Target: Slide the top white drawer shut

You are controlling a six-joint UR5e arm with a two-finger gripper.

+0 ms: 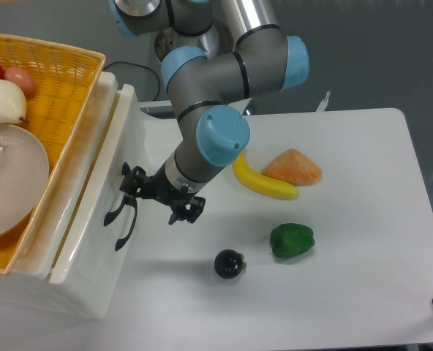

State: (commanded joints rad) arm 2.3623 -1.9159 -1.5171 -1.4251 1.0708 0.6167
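The top white drawer (131, 135) stands at the left, under the orange basket, and only a narrow strip of its rim shows beyond the cabinet. Its black curved handle (123, 219) is on the front face. My gripper (160, 196) hangs low just right of that front, and its left side touches the face beside the handle. The fingertips can be seen below the gripper body, and the jaws stand fully open.
An orange woven basket (70, 80) with fruit and a clear bowl sits on the cabinet. On the white table lie a banana (264, 183), an orange wedge (293, 168), a green pepper (292, 240) and a dark round fruit (229, 264).
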